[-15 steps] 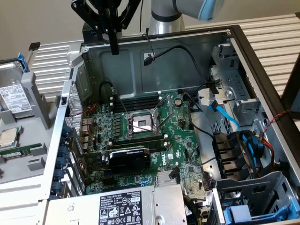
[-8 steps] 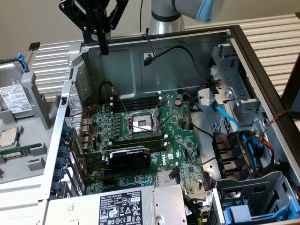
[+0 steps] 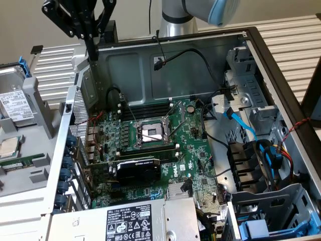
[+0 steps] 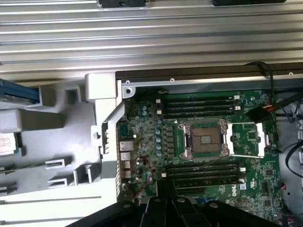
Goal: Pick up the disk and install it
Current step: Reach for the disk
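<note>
The disk (image 3: 14,106) lies flat in a grey plastic holder (image 3: 35,165) at the exterior view's left, outside the computer case. It is silver-grey with a white label, and its blue carrier frame (image 3: 22,67) shows at its far end. A strip of that blue frame (image 4: 18,91) also shows in the wrist view. My gripper (image 3: 93,52) hangs above the case's back left corner, to the right of the disk and well above it. Its black fingers are shut with nothing between them. In the wrist view the gripper (image 4: 165,191) hangs over the motherboard's edge.
The open case holds a green motherboard (image 3: 150,145) with an empty CPU socket (image 3: 152,132), a black graphics card (image 3: 138,168) and a labelled power supply (image 3: 135,221). Drive bays with blue cables (image 3: 261,150) sit at the right. A small silver CPU chip (image 3: 10,146) lies in the holder.
</note>
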{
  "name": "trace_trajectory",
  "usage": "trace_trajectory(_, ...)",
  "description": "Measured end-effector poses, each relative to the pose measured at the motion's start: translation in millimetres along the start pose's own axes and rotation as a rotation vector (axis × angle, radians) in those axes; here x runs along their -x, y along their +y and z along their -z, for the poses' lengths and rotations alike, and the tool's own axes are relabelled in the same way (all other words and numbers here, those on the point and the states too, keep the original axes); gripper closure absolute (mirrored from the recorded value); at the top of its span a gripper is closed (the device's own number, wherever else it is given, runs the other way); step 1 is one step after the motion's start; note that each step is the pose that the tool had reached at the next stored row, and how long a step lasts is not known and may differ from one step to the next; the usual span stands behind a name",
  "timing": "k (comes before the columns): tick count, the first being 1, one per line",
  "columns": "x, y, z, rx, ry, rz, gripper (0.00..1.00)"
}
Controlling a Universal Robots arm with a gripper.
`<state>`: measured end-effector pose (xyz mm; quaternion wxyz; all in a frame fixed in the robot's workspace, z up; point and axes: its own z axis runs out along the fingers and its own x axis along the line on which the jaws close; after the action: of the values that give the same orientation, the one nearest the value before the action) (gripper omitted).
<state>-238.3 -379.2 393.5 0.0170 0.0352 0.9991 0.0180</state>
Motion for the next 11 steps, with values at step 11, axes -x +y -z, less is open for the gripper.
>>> trace_trajectory(11,-34.7,17.3,0.8,0.0000,0.0000,0.000,0.89)
